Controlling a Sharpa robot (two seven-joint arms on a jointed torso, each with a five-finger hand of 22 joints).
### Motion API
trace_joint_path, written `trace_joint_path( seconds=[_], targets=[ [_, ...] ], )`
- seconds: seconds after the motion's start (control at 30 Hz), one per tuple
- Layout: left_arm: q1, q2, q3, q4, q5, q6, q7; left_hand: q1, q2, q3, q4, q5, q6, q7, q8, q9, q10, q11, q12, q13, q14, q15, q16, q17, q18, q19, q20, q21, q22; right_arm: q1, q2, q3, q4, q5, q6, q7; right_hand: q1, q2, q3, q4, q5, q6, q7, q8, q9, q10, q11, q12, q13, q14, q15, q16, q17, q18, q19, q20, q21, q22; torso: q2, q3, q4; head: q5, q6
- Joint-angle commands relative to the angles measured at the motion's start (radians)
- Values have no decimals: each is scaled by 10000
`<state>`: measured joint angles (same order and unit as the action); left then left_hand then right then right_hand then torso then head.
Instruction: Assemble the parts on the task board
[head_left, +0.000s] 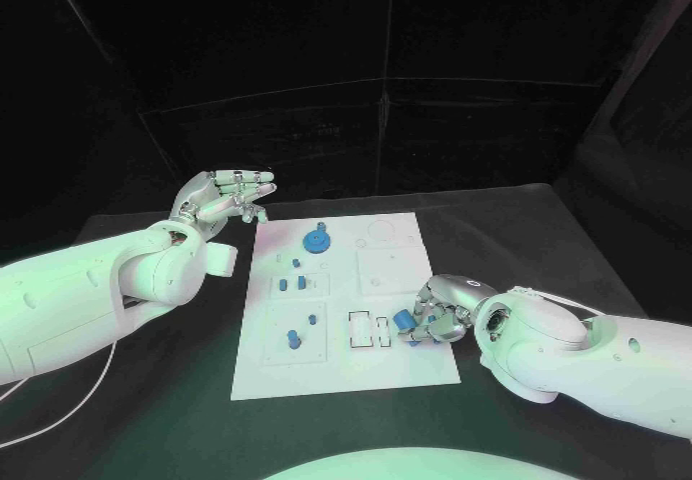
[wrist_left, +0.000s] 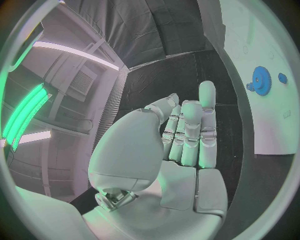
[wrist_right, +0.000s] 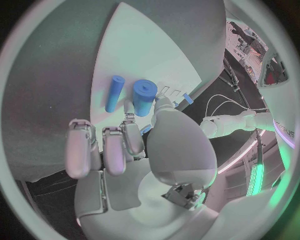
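The white task board (head_left: 346, 300) lies in the middle of the black table. My right hand (head_left: 440, 310) hovers over the board's right edge and pinches a thick blue cylinder (wrist_right: 143, 97) between thumb and a finger. A thin blue peg (wrist_right: 114, 93) lies on the board just beside it. In the head view the held blue cylinder (head_left: 405, 320) sits next to rectangular slots (head_left: 369, 330). My left hand (head_left: 224, 197) is raised off the board's far left corner, fingers straight and holding nothing. A blue gear (head_left: 317, 240) stands on the board's far part; the left wrist view shows the gear (wrist_left: 261, 80) too.
Small blue pegs (head_left: 293, 284) stand in the board's left column, and another blue peg (head_left: 294, 340) stands nearer to me. Bare black table (head_left: 548, 240) surrounds the board on both sides. A white cable (head_left: 58, 405) trails at the left.
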<state>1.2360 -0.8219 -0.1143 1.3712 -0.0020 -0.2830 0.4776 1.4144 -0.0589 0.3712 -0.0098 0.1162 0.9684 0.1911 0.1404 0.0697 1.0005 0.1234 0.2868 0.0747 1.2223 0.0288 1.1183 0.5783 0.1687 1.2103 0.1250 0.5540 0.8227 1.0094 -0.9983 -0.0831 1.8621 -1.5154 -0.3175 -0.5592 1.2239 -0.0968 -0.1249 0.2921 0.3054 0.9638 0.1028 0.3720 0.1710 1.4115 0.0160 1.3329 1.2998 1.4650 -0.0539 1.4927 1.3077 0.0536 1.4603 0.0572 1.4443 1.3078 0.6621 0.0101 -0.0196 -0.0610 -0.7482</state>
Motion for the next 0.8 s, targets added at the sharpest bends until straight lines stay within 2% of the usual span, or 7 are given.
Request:
trace_joint_path(
  seconds=[0.03, 0.1, 0.37, 0.53, 0.63, 0.8],
  targets=[
    [11, 9, 7, 17, 20, 118, 25, -17, -71, -4, -18, 5, -21, 52, 48, -13, -44, 5, 44, -14, -24, 29, 46, -13, 130, -70, 16, -19, -14, -39, 100, -18, -111, -151, 162, -31, -79, 89, -77, -3, 84, 22, -77, 63, -5, 51, -3, 39, 2, 750, -12, 20, 887, -50, 239, -34, 60, 420, 7, -2, 12, -12, -24],
    [11, 8, 7, 18, 20, 124, 23, -17, -71, -4, -18, 5, -21, 52, 48, -13, -44, 5, 44, -14, -24, 29, 46, -13, 130, -70, 16, -19, -14, -66, 155, -17, -179, -148, 180, -34, -72, 142, -131, -9, 360, 21, -86, 109, 24, 45, -12, 32, 19, 746, -18, 16, 879, -49, 234, -39, 60, 421, -1, -11, 12, -5, -21],
    [9, -15, 7, 26, 20, 133, 18, -28, -70, -6, -12, 4, -31, 58, 46, -15, -52, 10, 49, -15, -25, 33, 49, -15, 129, -71, 18, -20, -15, -116, 243, -16, -255, -238, 64, -72, 91, 279, -175, -41, 684, 86, -123, 231, 94, 54, -43, 32, 66, 744, -40, 15, 882, -51, 234, -55, 67, 437, -14, -8, -6, 70, -73],
    [7, -26, 7, 30, 20, 139, 20, -28, -70, -6, -12, 4, -31, 58, 46, -15, -52, 10, 49, -15, -25, 33, 49, -15, 129, -71, 18, -20, -15, -125, 183, -15, -77, -256, -279, -101, 249, 470, -206, -31, 1186, 216, -182, 354, 172, 137, -97, 97, 179, 750, -82, 31, 923, -64, 262, -90, 105, 505, -15, -6, -3, 107, -84],
    [3, -29, 7, 25, 20, 143, 19, -28, -70, -6, -12, 4, -31, 58, 46, -15, -52, 10, 49, -15, -25, 33, 49, -15, 129, -71, 18, -20, -15, -126, 98, -12, 127, -165, -560, -116, 260, 541, -227, -30, 1261, 306, -216, 395, 211, 191, -126, 142, 243, 759, -103, 52, 971, -73, 281, -107, 129, 547, -20, 6, 0, 119, -87],
    [-3, -27, 6, 22, 20, 150, 16, -46, -64, -8, 0, 4, -40, 64, 46, -16, -63, 15, 57, -15, -26, 38, 52, -20, 128, -72, 22, -21, -16, -124, -41, -8, 451, -19, -1107, -98, 302, 625, -251, -35, 1337, 414, -261, 436, 264, 248, -166, 181, 305, 770, -136, 77, 1026, -85, 307, -136, 162, 605, -17, -11, 12, 116, -48]
  ],
)
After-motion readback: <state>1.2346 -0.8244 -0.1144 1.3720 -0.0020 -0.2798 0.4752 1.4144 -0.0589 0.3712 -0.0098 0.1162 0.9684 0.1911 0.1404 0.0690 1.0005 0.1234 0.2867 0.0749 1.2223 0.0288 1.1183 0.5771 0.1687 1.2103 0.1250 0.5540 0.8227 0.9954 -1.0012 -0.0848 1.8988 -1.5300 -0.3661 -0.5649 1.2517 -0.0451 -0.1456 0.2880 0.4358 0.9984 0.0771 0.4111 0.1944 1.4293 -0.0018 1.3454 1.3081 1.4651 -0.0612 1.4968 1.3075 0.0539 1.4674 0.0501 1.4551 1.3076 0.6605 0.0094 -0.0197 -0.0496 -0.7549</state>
